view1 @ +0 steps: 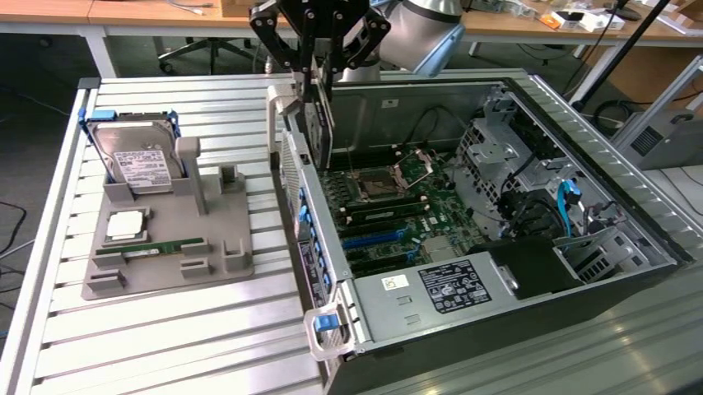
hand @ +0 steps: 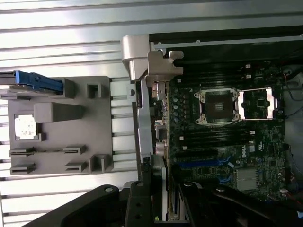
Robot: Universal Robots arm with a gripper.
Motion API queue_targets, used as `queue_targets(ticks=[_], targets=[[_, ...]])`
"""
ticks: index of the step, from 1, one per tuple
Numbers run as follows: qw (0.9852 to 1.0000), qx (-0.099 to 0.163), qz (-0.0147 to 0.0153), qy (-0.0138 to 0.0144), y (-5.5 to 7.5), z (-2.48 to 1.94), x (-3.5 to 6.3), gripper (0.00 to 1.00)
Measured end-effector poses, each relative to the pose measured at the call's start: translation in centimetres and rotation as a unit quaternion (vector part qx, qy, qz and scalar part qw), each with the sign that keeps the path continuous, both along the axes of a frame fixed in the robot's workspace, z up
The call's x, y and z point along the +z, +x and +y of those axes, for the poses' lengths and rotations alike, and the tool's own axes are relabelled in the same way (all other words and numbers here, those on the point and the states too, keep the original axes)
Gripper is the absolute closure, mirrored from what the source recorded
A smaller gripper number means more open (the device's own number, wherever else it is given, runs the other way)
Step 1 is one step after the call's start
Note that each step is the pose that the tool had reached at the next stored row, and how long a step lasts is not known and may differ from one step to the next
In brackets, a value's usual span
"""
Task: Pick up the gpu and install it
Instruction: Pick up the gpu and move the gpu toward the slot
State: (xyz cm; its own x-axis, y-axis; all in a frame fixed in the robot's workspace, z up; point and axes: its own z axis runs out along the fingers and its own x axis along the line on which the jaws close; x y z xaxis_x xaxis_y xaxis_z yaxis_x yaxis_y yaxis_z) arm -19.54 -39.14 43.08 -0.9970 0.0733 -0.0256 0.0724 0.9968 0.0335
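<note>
Gripper (view1: 318,70) holds gpu (view1: 321,123) upright over computer case (view1: 396,107).

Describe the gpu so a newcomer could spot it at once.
Find the open computer case on the exterior view's right, then its wall nearest the grey holder. At that wall the gripper grips the gpu, a thin dark card hanging on edge with a silvery bracket. Unlike the boxy silver hard drive and the green stick in the holder, it hangs from the gripper.
</note>
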Motion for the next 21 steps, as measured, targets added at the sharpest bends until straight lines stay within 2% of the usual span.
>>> queue_targets(ticks=[21], targets=[[1.0000,0.001,0.0001,-0.0005,3.3,-0.01,-0.05,0.73]])
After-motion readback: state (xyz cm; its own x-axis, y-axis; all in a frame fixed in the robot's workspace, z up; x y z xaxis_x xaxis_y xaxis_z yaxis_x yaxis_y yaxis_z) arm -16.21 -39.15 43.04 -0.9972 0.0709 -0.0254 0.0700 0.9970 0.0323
